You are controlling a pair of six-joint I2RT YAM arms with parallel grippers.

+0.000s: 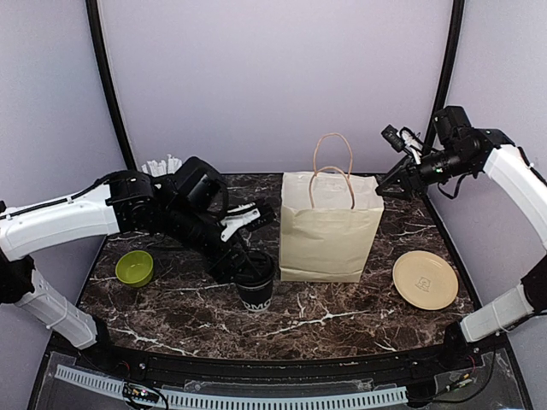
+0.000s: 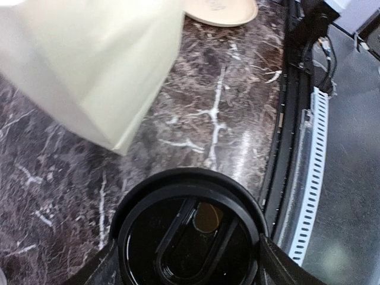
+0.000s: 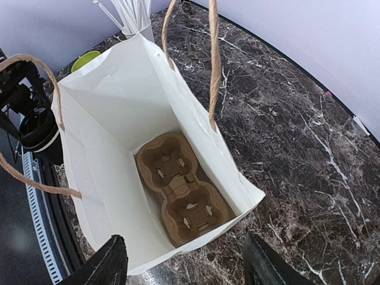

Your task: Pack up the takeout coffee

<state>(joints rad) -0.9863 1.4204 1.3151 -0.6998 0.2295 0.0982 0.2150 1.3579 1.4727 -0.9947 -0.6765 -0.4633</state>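
We see the takeout coffee [image 1: 256,292] held upright above the marble table [image 1: 342,312], just left of the white paper bag [image 1: 330,232] and near its front corner, with its round black lid [image 2: 187,234] on. The left gripper [image 1: 246,261] reaches over it, its fingers [image 2: 98,271] pressed against either side of the cup just under the lid rim, clasping it. Inside the bag a cardboard cup carrier [image 3: 181,191] lies flat on the bottom. The right gripper [image 3: 190,264] hovers to the right of the open bag mouth, jaws partly open with nothing between them. A tan plate [image 1: 425,279] lies right of the bag, a lime-green bowl [image 1: 134,267] to the far left, and a cup of white straws [image 1: 162,165] behind it.
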